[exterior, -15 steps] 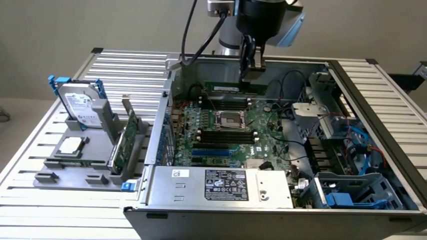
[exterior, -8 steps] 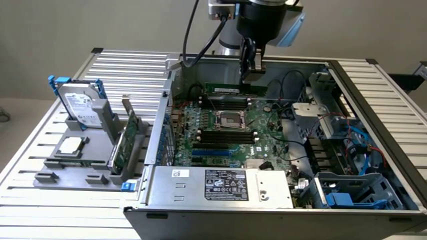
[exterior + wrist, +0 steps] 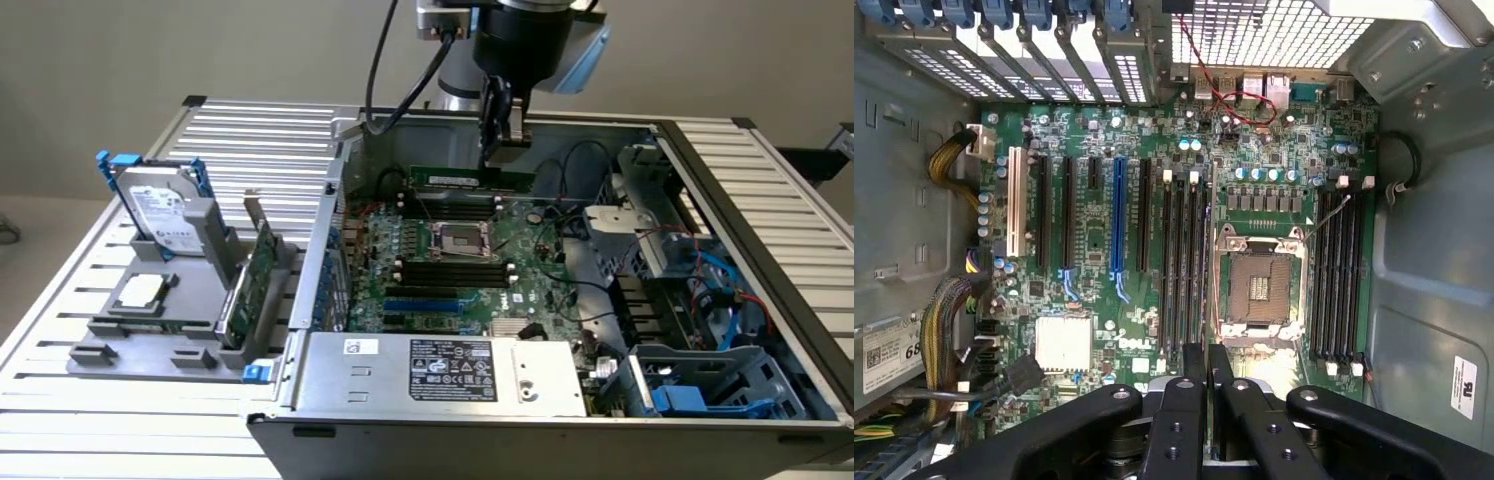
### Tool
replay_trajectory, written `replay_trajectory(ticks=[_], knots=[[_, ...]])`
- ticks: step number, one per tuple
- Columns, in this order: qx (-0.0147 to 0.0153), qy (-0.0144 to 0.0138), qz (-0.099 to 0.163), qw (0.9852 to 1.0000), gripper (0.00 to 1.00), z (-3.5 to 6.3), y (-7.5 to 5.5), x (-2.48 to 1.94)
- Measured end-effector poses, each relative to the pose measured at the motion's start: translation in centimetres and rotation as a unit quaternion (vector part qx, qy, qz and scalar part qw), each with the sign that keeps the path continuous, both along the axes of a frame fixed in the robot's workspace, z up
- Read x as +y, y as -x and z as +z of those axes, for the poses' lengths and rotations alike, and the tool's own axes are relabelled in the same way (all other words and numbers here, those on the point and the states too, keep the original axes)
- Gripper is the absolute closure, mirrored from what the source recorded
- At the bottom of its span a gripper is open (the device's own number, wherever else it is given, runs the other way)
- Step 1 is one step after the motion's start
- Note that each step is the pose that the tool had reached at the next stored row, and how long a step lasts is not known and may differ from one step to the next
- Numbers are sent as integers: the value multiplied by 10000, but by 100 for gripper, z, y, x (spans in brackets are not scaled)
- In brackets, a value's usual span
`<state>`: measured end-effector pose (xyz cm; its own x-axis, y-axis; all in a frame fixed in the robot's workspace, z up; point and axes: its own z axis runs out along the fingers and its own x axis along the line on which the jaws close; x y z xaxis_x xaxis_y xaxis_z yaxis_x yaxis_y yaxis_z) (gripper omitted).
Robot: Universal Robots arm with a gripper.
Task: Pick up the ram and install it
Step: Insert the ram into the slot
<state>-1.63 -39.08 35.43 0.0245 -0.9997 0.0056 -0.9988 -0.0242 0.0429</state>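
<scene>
The ram (image 3: 451, 178), a long thin green stick, hangs level inside the open computer case, just above the far black memory slots (image 3: 461, 205) of the motherboard (image 3: 400, 240). My gripper (image 3: 506, 152) reaches down from above and is shut on the ram a little right of its middle in the exterior view. In the wrist view the black fingers (image 3: 1179, 400) stand almost together around a thin gap, and my gripper (image 3: 1206, 368) looks down on the board between two banks of black slots (image 3: 1184, 265) (image 3: 1339, 285) beside the bare CPU socket (image 3: 1259, 285).
A power supply (image 3: 441, 370) fills the case's near side; drive cages and blue cables (image 3: 707, 300) crowd the exterior view's right. Outside the case, on the exterior view's left, a grey holder carries a hard drive (image 3: 163, 212), a taller green card (image 3: 254, 285) and a processor (image 3: 140, 292).
</scene>
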Motion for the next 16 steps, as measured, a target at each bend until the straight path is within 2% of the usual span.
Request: replay_trajectory(ticks=[4, 7, 11, 16], knots=[[0, 0, 0, 10000, 87, 0, 0, 0], [0, 8, 0, 10000, 87, -44, 1, -9], [1, 8, 0, 10000, 87, -116, 3, -56], [0, 8, 0, 10000, 87, -208, 3, -144]])
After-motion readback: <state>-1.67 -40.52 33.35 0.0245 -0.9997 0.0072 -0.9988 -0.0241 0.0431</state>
